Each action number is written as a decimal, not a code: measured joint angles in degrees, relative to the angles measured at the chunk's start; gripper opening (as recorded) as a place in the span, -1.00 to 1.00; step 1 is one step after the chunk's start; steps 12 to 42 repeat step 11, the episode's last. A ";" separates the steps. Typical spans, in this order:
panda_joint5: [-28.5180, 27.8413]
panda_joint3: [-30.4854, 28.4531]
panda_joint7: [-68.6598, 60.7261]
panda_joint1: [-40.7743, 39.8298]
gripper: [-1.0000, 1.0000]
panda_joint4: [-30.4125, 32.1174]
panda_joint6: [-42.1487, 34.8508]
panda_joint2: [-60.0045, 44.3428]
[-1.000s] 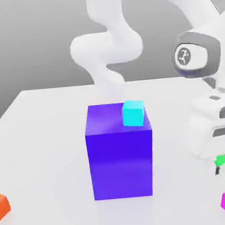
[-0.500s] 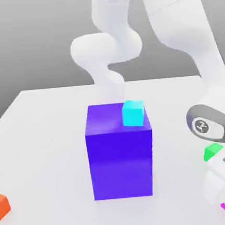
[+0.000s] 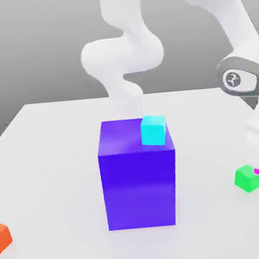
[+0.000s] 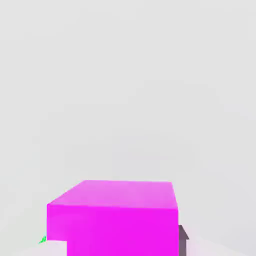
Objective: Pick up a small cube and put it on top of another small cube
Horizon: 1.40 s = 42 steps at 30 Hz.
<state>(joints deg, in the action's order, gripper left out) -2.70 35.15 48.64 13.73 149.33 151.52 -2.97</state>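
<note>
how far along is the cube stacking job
Roughly halfway, I'd say. The pick-up looks done: the claw is closed on the magenta cube, up off the table. In hand now is the carry, with that cube near the green cube. Left to do: set it on top of the green one and let go.

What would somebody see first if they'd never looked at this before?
Probably the big purple block in the middle of the exterior view, with a bright cyan cube on top. Next, maybe the magenta cube held in the gripper, near the green cube at the exterior view's right.
</note>
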 joint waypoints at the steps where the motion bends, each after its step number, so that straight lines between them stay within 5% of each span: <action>1: 2.23 0.52 -2.43 0.88 -1.00 1.85 0.23 2.06; 3: 3.40 0.14 -4.37 4.29 -1.00 4.26 1.65 3.45; 8: -10.03 -7.25 4.96 7.42 -1.00 4.34 9.43 -5.61; 9: -12.54 -8.57 6.74 8.15 1.00 4.20 10.64 -7.25; 42: -12.54 -8.57 6.74 8.15 1.00 4.20 10.64 -7.25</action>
